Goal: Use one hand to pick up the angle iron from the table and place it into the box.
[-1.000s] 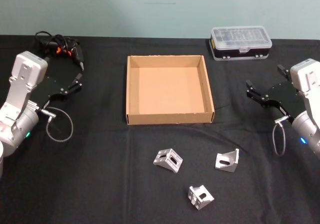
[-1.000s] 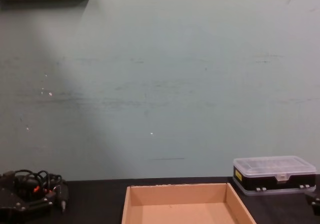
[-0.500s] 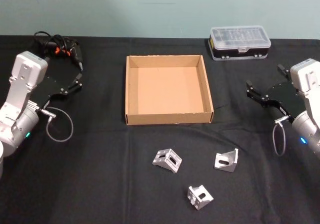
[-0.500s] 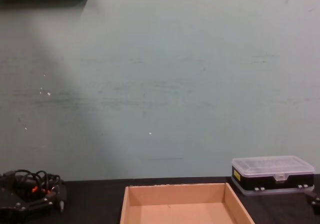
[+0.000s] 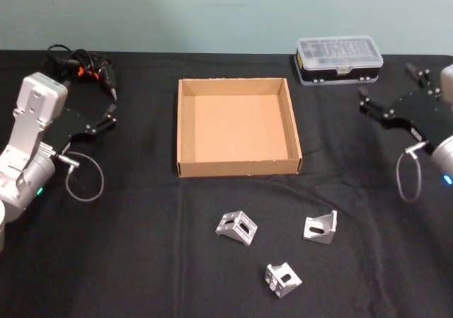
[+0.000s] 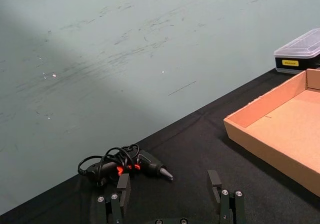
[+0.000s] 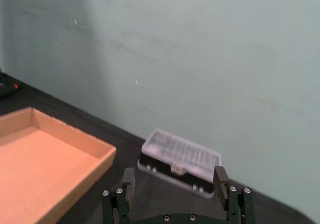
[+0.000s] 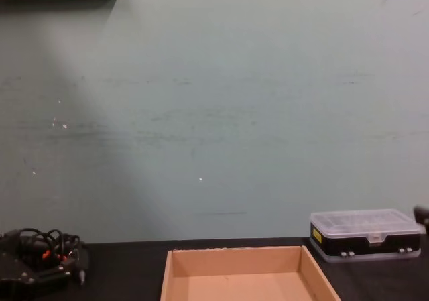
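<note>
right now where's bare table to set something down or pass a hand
Bare table lies between the box and the left gripper, between the box and the right gripper, and at the near left corner. Crowded: the near middle, where three angle irons lie before the box.

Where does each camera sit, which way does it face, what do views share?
Left wrist: on the left arm, facing the back wall past the left gripper, fingers open; sees drill, box.
Right wrist: on the right arm, facing that wall past the right gripper, fingers open; sees case, box.
Head: high, looking down at the table; both arms at the sides, three angle irons before the box.
Chest: low, facing the wall across the table.
Shared: all four show box and case.
</note>
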`<state>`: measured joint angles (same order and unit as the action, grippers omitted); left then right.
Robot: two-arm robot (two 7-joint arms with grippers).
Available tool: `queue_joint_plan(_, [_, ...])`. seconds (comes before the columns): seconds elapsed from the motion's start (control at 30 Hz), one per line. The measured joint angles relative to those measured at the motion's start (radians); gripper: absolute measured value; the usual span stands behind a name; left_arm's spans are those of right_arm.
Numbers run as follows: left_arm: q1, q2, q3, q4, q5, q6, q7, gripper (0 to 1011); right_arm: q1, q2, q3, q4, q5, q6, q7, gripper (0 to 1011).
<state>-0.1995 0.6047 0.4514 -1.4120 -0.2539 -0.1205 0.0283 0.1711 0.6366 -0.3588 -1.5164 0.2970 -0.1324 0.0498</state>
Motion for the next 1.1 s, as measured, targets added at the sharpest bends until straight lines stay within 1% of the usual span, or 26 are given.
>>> queue_joint_plan(0.13, [0.000,0.000,0.000,0.000,0.000,0.000,0.000,1000,-0.013,0.034,0.028,-0.046,0.022,0.014,0.043,1004])
queue_joint_plan(0.17, [0.000,0.000,0.000,0.000,0.000,0.000,0.000,1000,-0.018,0.050,0.038,-0.064,0.031,0.024,0.063,1003])
queue_joint_plan(0.27, [0.000,0.000,0.000,0.000,0.000,0.000,0.000,1000,-0.026,0.075,0.054,-0.089,0.058,0.043,0.105,1003])
queue_joint_plan(0.37, [0.000,0.000,0.000,0.000,0.000,0.000,0.000,1000,-0.038,0.117,0.078,-0.125,0.106,0.078,0.185,1003])
queue_joint_plan(0.43, [0.000,0.000,0.000,0.000,0.000,0.000,0.000,1000,-0.042,0.136,0.086,-0.138,0.122,0.092,0.218,1003])
queue_joint_plan(0.47, [0.000,0.000,0.000,0.000,0.000,0.000,0.000,1000,-0.045,0.152,0.093,-0.149,0.136,0.104,0.248,1003])
queue_joint_plan(0.5, [0.000,0.000,0.000,0.000,0.000,0.000,0.000,1000,-0.045,0.152,0.093,-0.149,0.136,0.104,0.248,1002])
queue_joint_plan(0.6, [0.000,0.000,0.000,0.000,0.000,0.000,0.000,1000,-0.056,0.187,0.111,-0.171,0.167,0.134,0.313,1002])
queue_joint_plan(0.67, [0.000,0.000,0.000,0.000,0.000,0.000,0.000,1000,-0.061,0.199,0.116,-0.178,0.175,0.143,0.337,1002])
queue_joint_plan(0.7, [0.000,0.000,0.000,0.000,0.000,0.000,0.000,1000,-0.065,0.210,0.120,-0.184,0.182,0.151,0.359,1003])
queue_joint_plan(0.83, [0.000,0.000,0.000,0.000,0.000,0.000,0.000,1000,-0.073,0.230,0.123,-0.191,0.190,0.164,0.404,1003])
queue_joint_plan(0.9, [0.000,0.000,0.000,0.000,0.000,0.000,0.000,1000,-0.077,0.243,0.120,-0.193,0.190,0.175,0.440,1002])
queue_joint_plan(1.1, [0.000,0.000,0.000,0.000,0.000,0.000,0.000,1000,-0.081,0.281,0.093,-0.194,0.179,0.206,0.540,1003])
